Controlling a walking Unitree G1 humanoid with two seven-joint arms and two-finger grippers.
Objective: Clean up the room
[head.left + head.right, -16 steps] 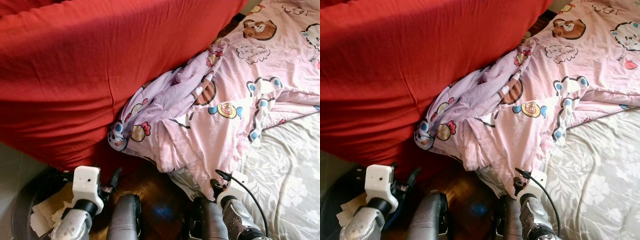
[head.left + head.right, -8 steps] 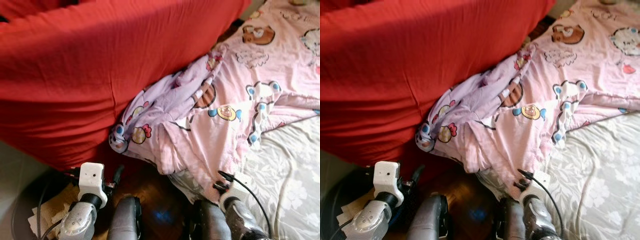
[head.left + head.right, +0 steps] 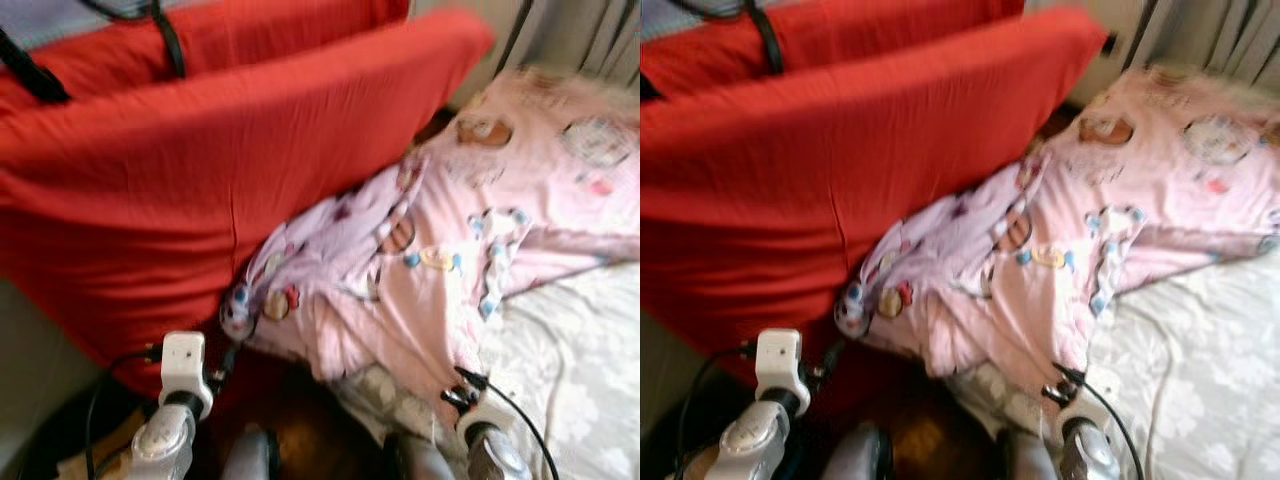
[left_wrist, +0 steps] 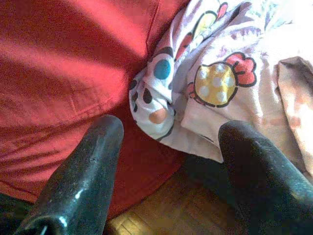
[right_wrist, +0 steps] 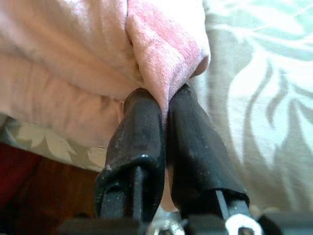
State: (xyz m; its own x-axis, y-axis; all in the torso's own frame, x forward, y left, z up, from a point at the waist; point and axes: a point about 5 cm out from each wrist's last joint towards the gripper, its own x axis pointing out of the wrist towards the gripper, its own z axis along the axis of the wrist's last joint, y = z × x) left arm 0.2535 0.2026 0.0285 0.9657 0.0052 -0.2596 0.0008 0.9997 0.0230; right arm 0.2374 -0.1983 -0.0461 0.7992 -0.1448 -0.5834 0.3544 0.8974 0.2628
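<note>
A pink cartoon-print blanket [image 3: 470, 230] lies crumpled across the bed, and its lilac underside [image 3: 310, 240] bunches against a big red-covered mattress [image 3: 200, 170]. My right gripper [image 5: 165, 100] is shut on a fold of the blanket's lower edge [image 5: 166, 54], low at the bed's near side [image 3: 462, 395]. My left gripper [image 4: 171, 129] is open and holds nothing. It hovers near the blanket's dotted corner [image 4: 156, 83], by the red cover and above the wooden floor. The eye views are blurred.
A grey floral sheet [image 3: 580, 360] covers the bed at the right. Dark wooden floor [image 3: 300, 420] shows between the red mattress and the bed. Black straps [image 3: 165, 35] hang over the red cover at the top left. Curtains [image 3: 590, 40] stand behind the bed.
The whole picture has shifted down and blurred, so the camera has moved and now takes in the mattress top and the curtains. Both grippers have moved a little near the blanket.
</note>
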